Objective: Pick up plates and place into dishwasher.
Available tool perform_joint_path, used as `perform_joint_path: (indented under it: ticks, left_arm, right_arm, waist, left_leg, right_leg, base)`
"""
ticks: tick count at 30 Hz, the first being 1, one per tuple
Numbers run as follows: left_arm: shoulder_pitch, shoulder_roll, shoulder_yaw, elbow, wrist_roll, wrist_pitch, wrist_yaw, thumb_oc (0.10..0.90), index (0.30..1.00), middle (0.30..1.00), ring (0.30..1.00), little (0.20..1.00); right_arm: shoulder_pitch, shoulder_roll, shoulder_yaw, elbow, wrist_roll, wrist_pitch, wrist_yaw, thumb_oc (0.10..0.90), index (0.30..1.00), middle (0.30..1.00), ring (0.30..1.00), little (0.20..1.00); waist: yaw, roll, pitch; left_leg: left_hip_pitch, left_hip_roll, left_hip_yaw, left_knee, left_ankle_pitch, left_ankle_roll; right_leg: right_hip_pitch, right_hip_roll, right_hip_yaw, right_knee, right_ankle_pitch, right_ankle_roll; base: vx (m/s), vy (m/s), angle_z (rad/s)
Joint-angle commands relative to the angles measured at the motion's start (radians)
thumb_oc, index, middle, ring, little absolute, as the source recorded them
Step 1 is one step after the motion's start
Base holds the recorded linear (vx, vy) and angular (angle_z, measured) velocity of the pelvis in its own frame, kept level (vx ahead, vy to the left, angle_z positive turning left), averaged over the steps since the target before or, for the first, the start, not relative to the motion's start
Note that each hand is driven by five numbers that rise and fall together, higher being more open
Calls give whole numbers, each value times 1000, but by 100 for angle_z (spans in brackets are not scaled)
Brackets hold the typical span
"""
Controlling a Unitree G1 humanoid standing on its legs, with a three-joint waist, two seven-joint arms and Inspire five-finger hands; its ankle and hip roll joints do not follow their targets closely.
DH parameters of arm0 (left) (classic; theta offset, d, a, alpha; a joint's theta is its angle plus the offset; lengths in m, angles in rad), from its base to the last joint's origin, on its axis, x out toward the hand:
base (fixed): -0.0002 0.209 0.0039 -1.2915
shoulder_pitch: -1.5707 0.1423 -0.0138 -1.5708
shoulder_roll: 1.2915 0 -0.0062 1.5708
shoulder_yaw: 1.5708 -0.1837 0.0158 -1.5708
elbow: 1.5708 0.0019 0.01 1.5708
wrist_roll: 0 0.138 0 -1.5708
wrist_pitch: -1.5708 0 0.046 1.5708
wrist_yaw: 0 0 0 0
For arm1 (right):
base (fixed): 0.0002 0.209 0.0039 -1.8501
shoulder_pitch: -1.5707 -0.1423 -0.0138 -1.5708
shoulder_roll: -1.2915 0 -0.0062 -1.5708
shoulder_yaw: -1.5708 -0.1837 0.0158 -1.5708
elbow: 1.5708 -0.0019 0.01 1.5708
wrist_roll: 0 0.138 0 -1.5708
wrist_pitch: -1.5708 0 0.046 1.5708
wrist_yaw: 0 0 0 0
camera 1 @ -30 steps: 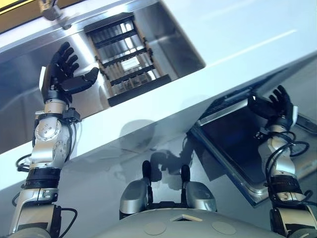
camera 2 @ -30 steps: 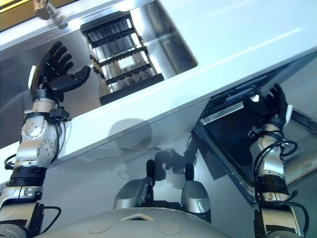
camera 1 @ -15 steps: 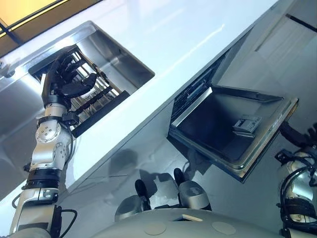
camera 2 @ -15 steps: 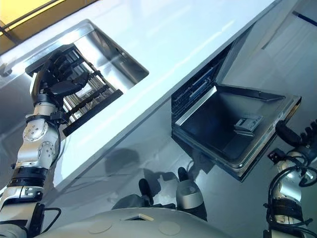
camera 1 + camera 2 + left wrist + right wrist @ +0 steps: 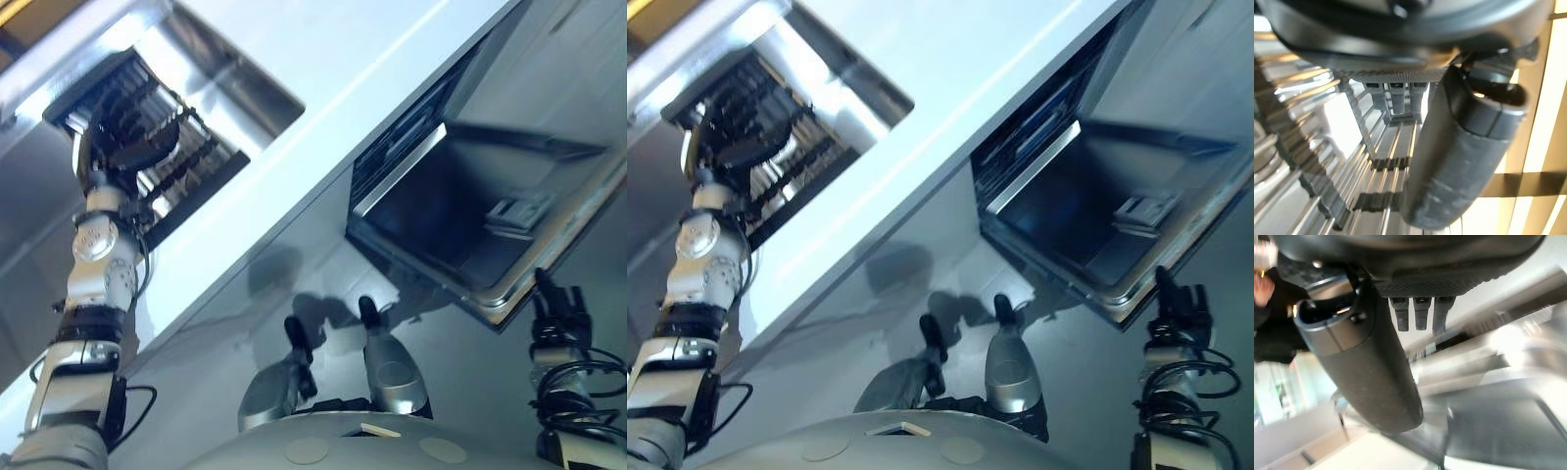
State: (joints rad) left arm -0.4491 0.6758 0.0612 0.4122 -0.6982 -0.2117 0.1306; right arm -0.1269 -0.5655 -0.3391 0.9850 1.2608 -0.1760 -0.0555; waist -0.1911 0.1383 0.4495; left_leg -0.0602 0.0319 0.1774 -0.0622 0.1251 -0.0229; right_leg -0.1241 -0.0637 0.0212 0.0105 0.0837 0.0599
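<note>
Plates: you cannot pick any out. If any stand in the rack (image 5: 201, 166) in the sink (image 5: 245, 83), the left hand (image 5: 122, 137) covers them. Judged not yet picked up, since both hands are bare.

Change over the last second:
- The whole view has swung, so the head camera moved. Read positions against the fixtures only.
- The left hand was raised beside the rack, fingers spread. It now sits over the rack. Its fingers (image 5: 1400, 98) are straight and loose with the thumb held apart, holding nothing.
- The right hand (image 5: 558, 308) was up at the dishwasher door (image 5: 460, 225). It now hangs below the door's front rim, apart from it, with fingers straight and empty.

Meaning: the door stands open, so that step looks finished. Your left hand looks set to reach into the rack, and the pick is still ahead.

Materials and shapes:
- Sink: brushed steel, straight walls, mirror-like.
- Rack: thin bright metal rods carried in dark toothed bars, with narrow slots. Expect a plate edge to catch there.
- Countertop (image 5: 323, 78): smooth, white, glossy.
- Door: a flat rectangle with a dark inner panel and a bright metal rim, with a small pale detergent cup (image 5: 519, 211) set in it.
</note>
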Motion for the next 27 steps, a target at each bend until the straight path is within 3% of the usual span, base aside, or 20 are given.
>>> perform_joint_path:
  ticks: [1, 3, 7, 11, 13, 16, 19, 22, 27]
  left_arm:
    - [-182, 46, -12, -13, -1, -161, 44, 800, 900, 900, 900, 900]
    - [-200, 47, -25, -29, 0, -151, 64, 800, 900, 900, 900, 900]
    - [-221, 42, -49, -65, 4, -129, 90, 800, 900, 900, 900, 900]
    - [-185, 39, -44, -88, 12, -152, 95, 800, 900, 900, 900, 900]
    - [-163, 35, -39, -94, 25, -166, 95, 800, 900, 900, 900, 900]
    - [-159, 30, -43, -84, 40, -174, 96, 800, 900, 900, 900, 900]
    - [-165, 27, -32, -65, 43, -177, 84, 800, 900, 900, 900, 900]
    - [-166, 24, -21, -59, 42, -170, 77, 800, 900, 900, 900, 900]
    - [-158, 26, -14, -44, 34, -160, 62, 800, 900, 900, 900, 900]
  right_arm:
    - [-187, -15, 84, -51, 115, 62, 195, 800, 900, 900, 900, 900]
    - [-220, -13, 114, -51, 145, 93, 254, 800, 900, 900, 900, 900]
    - [-289, 3, 209, -119, 226, 179, 492, 800, 900, 900, 900, 900]
    - [-329, 14, 338, -389, 253, 223, 697, 800, 900, 900, 900, 900]
    - [-347, 24, 409, -573, 222, 193, 754, 800, 900, 900, 900, 900]
    - [-387, 61, 459, -779, 156, 188, 784, 800, 900, 900, 900, 900]
    - [-466, 119, 507, -1069, 81, 233, 734, 800, 900, 900, 900, 900]
    - [-514, 161, 541, -1210, 23, 261, 755, 800, 900, 900, 900, 900]
    - [-545, 199, 548, -1274, -4, 244, 679, 800, 900, 900, 900, 900]
  waist:
    - [35, 24, 70]
    - [42, 34, 70]
    - [65, 46, 70]
    - [81, 27, 70]
    - [87, 9, 70]
    - [91, -11, 70]
    - [95, -33, 70]
    - [102, -48, 70]
    - [115, -67, 47]
  left_leg:
    - [-121, -57, -55, 209, -129, 10]
    - [-154, -60, -64, 222, -125, 8]
    - [-203, -63, -78, 226, -110, 1]
    - [-211, -63, -91, 218, -100, 3]
    - [-210, -62, -94, 219, -99, 6]
    - [-197, -63, -95, 221, -109, 9]
    - [-180, -66, -97, 212, -105, 17]
    - [-154, -70, -97, 203, -109, 25]
    - [-116, -74, -94, 192, -117, 32]
  right_leg:
    - [-116, 34, -46, 250, -154, -49]
    - [-142, 32, -52, 255, -153, -57]
    - [-180, 31, -72, 259, -155, -68]
    - [-186, 31, -84, 252, -150, -69]
    - [-183, 31, -87, 247, -145, -65]
    - [-171, 30, -86, 243, -147, -59]
    - [-154, 33, -80, 226, -131, -55]
    - [-129, 36, -77, 209, -122, -51]
    - [-86, 37, -78, 177, -109, -47]
  base:
    - [-153, 2, 15]
    - [-87, 10, 2]
    - [-34, 15, -13]
    - [-2, 25, -19]
    - [7, 25, -39]
    - [40, 27, -42]
    - [39, 70, -51]
    - [45, 65, -30]
    - [78, 46, -2]
